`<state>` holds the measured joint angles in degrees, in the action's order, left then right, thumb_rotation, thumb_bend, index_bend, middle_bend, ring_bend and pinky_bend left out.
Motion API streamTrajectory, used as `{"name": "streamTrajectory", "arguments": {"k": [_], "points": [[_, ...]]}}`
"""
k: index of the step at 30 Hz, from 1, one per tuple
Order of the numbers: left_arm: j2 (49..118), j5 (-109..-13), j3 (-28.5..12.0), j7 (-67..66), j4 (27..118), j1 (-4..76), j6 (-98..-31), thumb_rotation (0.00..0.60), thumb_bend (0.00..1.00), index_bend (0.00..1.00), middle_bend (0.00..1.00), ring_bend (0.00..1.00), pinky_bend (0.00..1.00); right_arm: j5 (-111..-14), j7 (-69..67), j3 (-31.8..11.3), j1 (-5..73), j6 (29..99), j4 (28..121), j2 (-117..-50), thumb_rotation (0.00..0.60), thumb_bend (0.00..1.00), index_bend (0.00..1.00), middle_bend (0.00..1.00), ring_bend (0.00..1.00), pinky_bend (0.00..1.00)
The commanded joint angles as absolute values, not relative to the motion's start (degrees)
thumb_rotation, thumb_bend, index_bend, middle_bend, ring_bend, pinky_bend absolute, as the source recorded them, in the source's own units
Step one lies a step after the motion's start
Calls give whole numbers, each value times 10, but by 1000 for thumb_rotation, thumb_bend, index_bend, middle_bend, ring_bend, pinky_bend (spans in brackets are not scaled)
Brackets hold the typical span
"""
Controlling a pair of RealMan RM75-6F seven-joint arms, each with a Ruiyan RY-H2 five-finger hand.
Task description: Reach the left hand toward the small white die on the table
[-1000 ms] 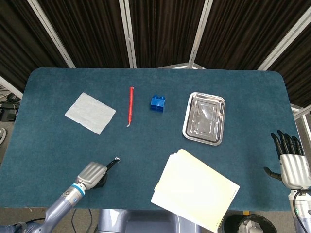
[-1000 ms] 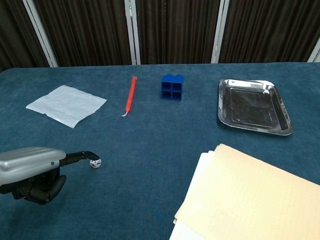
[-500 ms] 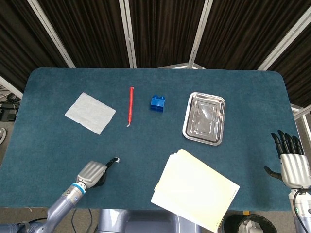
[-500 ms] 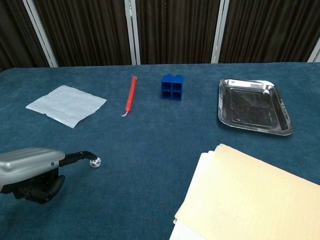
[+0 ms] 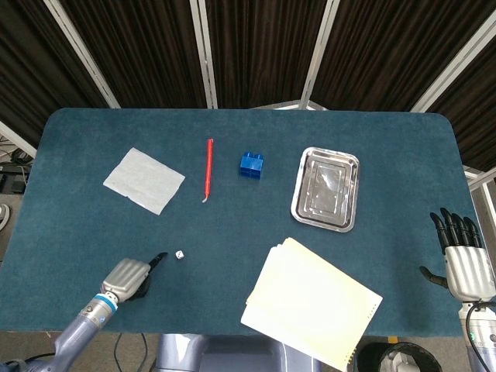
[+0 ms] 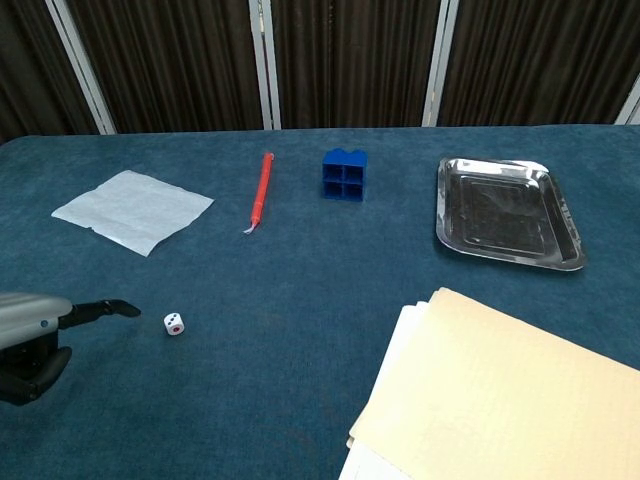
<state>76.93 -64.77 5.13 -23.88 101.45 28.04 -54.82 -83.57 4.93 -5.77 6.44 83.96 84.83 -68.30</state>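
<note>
The left hand (image 5: 128, 277) has pulled back toward the near left corner of the desk (image 5: 387, 163), and the die (image 5: 179, 254) it was touching now lies free just right of its one outstretched finger, a gap between them. The other fingers are curled under the palm, holding nothing. The die sits on the blue cloth, near side, well apart from the red pen (image 5: 208, 169), the blue block (image 5: 251, 164) and the tray (image 5: 325, 188). It looks light, hard and quick to roll at a nudge; a pinch on two opposite flat faces would likely serve best. The right hand (image 5: 463, 254) hangs at the far right, fingers straight and apart.
</note>
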Motion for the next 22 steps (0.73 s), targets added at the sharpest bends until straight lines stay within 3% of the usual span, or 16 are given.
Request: {"name": "streamTrajectory", "arguments": {"k": [1, 6, 8, 10, 12, 14, 18, 22], "points": [[737, -714, 50, -177, 1019, 250, -607, 600, 905, 0, 982, 974, 1000, -836, 49, -57, 65, 839, 848, -683, 600, 0, 0, 0, 0, 0], [703, -771, 38, -117, 1018, 221, -680, 600, 902, 2, 971, 959, 1000, -840, 51, -56, 66, 839, 851, -683, 600, 0, 0, 0, 0, 0], [699, -781, 30, -112, 1015, 210, -710, 600, 858, 4, 905, 887, 990, -843, 51, -55, 67, 840, 853, -683, 600, 0, 0, 0, 0, 0], [703, -796, 17, -114, 1005, 195, -757, 600, 578, 2, 646, 619, 724, -845, 52, -55, 67, 841, 855, -682, 600, 0, 0, 0, 0, 0], [712, -802, 7, -117, 997, 176, -801, 600, 124, 0, 163, 145, 160, -848, 51, -54, 66, 843, 856, -681, 600, 0, 0, 0, 0, 0], [715, -799, 1, -128, 998, 161, -830, 600, 1, 0, 0, 0, 0, -851, 49, -54, 66, 845, 859, -680, 600, 0, 0, 0, 0, 0], [704, -791, -8, -154, 1018, 133, -877, 600, 0, 0, 0, 0, 0, -859, 44, -52, 66, 850, 864, -676, 600, 0, 0, 0, 0, 0], [685, -784, -12, -132, 1033, 121, -883, 600, 0, 0, 0, 0, 0, -865, 41, -51, 65, 855, 867, -673, 600, 0, 0, 0, 0, 0]]}}
